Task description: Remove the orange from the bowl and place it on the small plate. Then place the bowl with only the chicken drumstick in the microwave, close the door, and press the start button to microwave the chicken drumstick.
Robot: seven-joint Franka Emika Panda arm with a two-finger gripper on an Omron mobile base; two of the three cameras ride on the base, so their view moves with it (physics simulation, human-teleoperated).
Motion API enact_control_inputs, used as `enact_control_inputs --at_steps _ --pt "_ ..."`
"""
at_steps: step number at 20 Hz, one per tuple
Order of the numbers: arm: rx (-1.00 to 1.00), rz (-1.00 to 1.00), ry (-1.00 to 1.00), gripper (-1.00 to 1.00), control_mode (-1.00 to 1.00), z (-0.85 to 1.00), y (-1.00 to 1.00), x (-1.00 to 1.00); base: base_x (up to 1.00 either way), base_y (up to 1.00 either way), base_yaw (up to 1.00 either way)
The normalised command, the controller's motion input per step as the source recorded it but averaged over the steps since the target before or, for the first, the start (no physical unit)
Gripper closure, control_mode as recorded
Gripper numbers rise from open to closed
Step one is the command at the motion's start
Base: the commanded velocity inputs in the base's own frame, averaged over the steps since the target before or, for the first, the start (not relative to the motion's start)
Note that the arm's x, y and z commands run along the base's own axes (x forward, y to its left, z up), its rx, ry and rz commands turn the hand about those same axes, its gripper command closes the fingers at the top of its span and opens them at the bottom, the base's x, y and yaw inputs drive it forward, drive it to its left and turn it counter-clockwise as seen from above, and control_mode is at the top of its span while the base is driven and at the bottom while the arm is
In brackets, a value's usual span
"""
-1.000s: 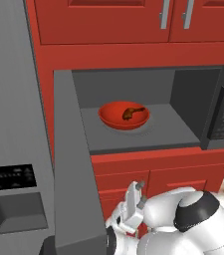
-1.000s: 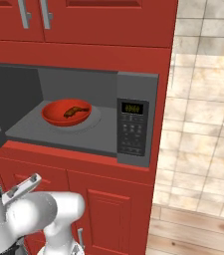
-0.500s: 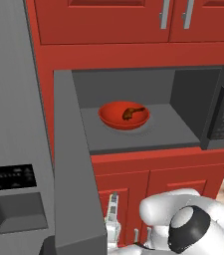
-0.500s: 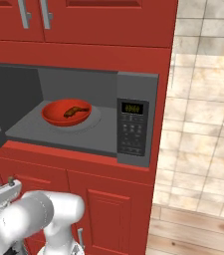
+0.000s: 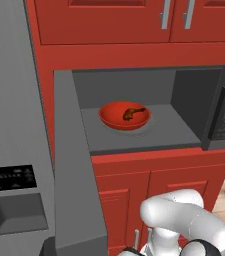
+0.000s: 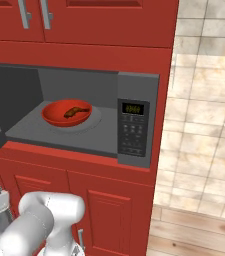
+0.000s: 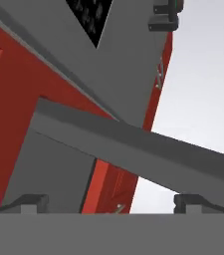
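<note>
- The bowl (image 5: 124,116) sits on the grey floor of the microwave (image 6: 84,131), a little left of the middle of the cavity, with the chicken drumstick (image 5: 133,113) lying inside it. I see no orange in the bowl, so this part of the task looks done.
- The door (image 5: 74,165) is swung wide open to the left; in the left base view its grey edge faces the camera.
- The door is the thing to handle now, in my judgement. It is a stiff, hinged panel, and it should swing with a light push. The outer face near the free edge, far from the hinge, is the best place to press. No grip is needed, only contact.
- The bowl looks glossy and rigid, so it may slide a little if the door shuts hard. The drumstick is loose in it.
- The hand (image 7: 111,206) is low, under the level of the microwave. Its two dark fingertips (image 7: 31,203) stand well apart with nothing between them, so it is spread wide and carries nothing.
- In the hand view, a grey bar crosses above the fingertips; I cannot tell surely which part it is.
- The keypad panel (image 6: 134,126) has a green display (image 6: 133,108), but its digits and the button labels are too small to read. No brand is visible.
</note>
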Motion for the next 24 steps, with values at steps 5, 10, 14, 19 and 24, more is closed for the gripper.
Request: enact_control_inputs --at_steps 5,10,14,19,24 --pt "-0.22 0.04 0.16 -1.00 -1.00 -0.43 0.58 0.00 0.00 0.00 0.00" --pt "-0.22 0.00 0.25 -1.00 -1.00 -0.09 0.76 0.00 0.00 0.00 0.00" --pt "-0.17 0.01 0.23 -1.00 -1.00 0.00 0.78 0.00 0.00 0.00 0.00" --pt "-0.03 0.00 0.07 -1.00 -1.00 0.09 0.47 0.00 0.00 0.00 0.00" --pt "0.13 0.01 -0.03 -1.00 -1.00 0.38 -0.01 -0.18 0.00 0.00 0.00"
